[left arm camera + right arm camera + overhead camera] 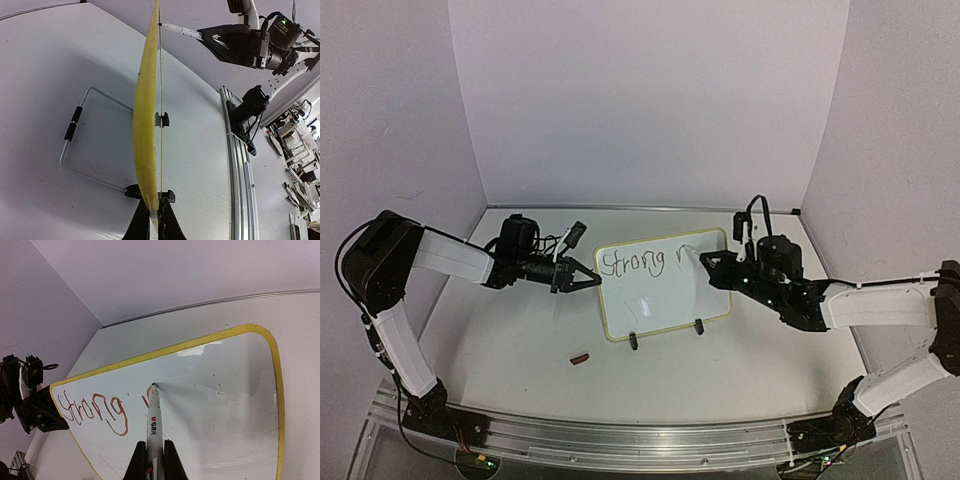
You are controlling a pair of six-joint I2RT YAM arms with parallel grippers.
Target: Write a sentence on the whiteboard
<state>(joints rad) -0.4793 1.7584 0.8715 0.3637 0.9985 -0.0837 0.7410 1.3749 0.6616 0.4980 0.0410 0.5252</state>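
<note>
The whiteboard (665, 300) stands on its wire stand mid-table, white with a yellow frame. The sentence (632, 263) reads "Strong" plus the start of a further letter, also legible in the right wrist view (95, 410). My left gripper (592, 281) is shut on the board's left edge, and its wrist view shows the board's yellow rim (146, 125) pinched between the jaws (155, 220). My right gripper (708, 258) is shut on a white marker (154, 425), whose tip touches the board just right of the "g". The jaws (155, 462) clamp the marker's barrel.
A small red cap (580, 357) lies on the table in front of the board's left corner. The wire stand (75, 130) reaches back behind the board. A metal rail (640, 435) runs along the near table edge. White walls close off the back and both sides.
</note>
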